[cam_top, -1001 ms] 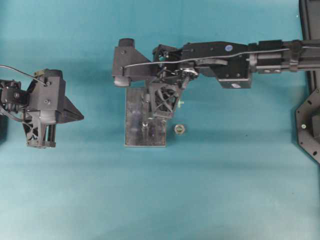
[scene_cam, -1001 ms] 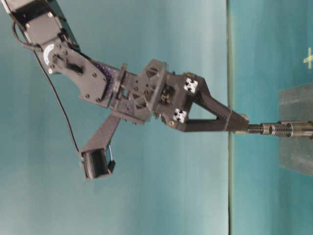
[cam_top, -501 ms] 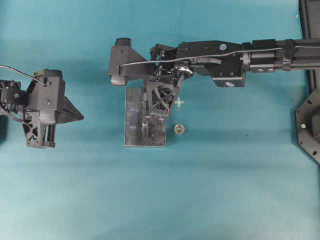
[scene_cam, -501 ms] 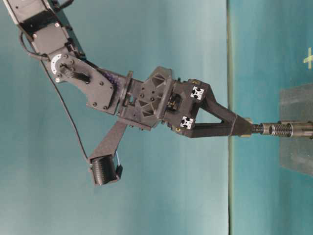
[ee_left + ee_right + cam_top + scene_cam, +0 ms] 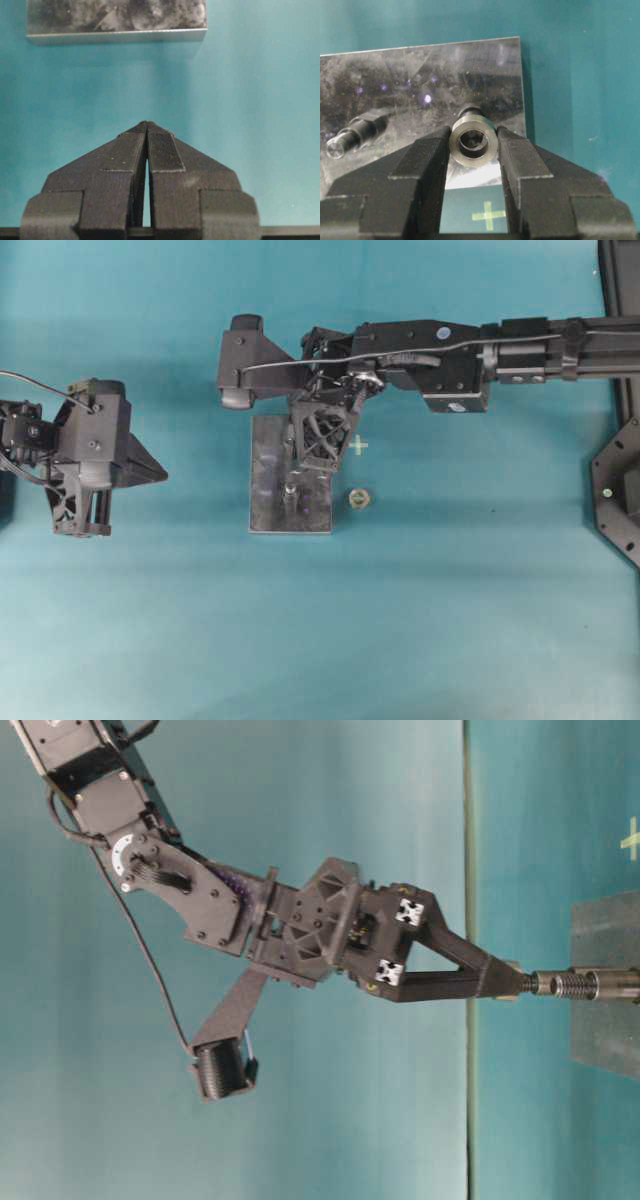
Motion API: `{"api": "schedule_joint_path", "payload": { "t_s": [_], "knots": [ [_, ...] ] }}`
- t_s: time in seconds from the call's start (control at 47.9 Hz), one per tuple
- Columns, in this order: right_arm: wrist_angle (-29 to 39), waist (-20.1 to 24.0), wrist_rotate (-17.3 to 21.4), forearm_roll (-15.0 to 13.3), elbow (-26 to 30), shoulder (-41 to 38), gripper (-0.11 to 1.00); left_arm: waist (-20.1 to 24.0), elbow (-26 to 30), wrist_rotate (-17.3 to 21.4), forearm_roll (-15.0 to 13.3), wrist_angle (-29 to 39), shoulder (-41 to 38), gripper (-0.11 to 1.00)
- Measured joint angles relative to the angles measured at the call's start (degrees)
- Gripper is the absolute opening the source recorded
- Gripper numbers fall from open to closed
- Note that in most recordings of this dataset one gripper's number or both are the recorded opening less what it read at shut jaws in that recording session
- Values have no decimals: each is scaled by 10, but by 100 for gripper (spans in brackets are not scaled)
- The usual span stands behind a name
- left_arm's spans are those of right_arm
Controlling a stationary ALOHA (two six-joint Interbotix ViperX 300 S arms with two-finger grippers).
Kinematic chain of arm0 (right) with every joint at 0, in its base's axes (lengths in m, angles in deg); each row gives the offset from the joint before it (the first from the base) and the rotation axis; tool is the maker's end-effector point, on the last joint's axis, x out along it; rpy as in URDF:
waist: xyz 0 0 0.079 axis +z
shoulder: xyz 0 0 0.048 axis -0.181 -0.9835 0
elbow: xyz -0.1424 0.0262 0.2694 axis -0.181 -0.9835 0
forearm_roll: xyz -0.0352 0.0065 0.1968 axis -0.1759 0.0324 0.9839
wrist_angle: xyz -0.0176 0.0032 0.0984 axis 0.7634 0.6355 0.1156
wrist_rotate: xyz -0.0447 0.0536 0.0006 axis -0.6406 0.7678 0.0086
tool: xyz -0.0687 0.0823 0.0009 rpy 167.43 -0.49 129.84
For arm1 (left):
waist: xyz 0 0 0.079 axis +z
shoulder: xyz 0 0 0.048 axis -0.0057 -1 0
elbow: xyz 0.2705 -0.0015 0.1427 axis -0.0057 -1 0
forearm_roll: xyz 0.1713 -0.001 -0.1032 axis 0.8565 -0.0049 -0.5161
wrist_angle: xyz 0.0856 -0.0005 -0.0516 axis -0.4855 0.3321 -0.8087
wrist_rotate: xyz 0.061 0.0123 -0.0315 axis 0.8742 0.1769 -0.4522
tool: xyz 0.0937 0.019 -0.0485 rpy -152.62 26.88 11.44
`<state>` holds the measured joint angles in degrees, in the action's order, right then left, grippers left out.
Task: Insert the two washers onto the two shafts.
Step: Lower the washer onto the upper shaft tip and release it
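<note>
The washer (image 5: 473,140), a steel ring with its bore facing the right wrist camera, sits pinched between the two fingers (image 5: 427,167) of the right gripper (image 5: 473,150), one finger touching each side of its rim. Through the bore a dark rounded end shows, and just behind the ring the lower part of the shaft (image 5: 469,108) peeks out above it. In the table-level view the gripper's (image 5: 512,986) tips meet the free end of the threaded shaft (image 5: 585,985), which stands up from the plate (image 5: 606,1020); whether the ring is already over the tip or only touching it cannot be told. From overhead the gripper (image 5: 318,468) hangs over the plate (image 5: 270,490), with the shaft (image 5: 289,496) just beside its tips.

A second stud (image 5: 355,134) shows to the left on the plate (image 5: 410,75) in the right wrist view.

On the teal surface (image 5: 450,620), a small nut-like piece (image 5: 359,499) lies just beside the plate's right edge, near a pale cross mark (image 5: 359,445).

The left gripper (image 5: 150,468) sits well apart, at the left of the overhead view. Its fingers (image 5: 162,150) are pressed together at the tips, holding nothing, pointing toward the plate (image 5: 115,20).
</note>
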<state>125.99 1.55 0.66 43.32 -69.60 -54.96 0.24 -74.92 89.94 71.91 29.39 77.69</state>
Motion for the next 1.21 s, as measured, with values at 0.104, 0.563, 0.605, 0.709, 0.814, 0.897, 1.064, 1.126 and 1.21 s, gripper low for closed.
{"api": "schedule_joint_path", "payload": {
  "t_s": [0.104, 0.563, 0.605, 0.709, 0.814, 0.897, 1.064, 1.126, 1.21],
  "knots": [
    [1, 0, 0, 0, 0, -3, 33, -1, 0, 0, 0, 0, 0, 0],
    [4, -6, 0, 5, 2, -18, 86, -1, 0, 0, 0, 0, 1, 0],
    [4, -4, 0, 10, 3, -19, 88, -1, 0, 0, 0, 0, 1, 0],
    [4, 8, 0, 14, 3, -21, 83, -1, 0, 0, 0, 0, 1, 0],
    [4, 14, 0, 16, 3, -21, 78, -1, 0, 0, 0, 0, 1, 0],
    [4, 6, 0, 15, 4, -21, 76, -1, 0, 0, 0, 0, 1, 0],
    [10, -19, 0, 15, 6, -21, 72, -1, -1, 0, 0, 0, 1, 0],
    [17, -24, 0, 17, 5, -19, 70, -1, 0, 0, 0, 0, 2, 0],
    [28, -22, 0, 15, -1, -12, 70, -1, 0, -1, 0, 0, 1, 0]
  ]
}}
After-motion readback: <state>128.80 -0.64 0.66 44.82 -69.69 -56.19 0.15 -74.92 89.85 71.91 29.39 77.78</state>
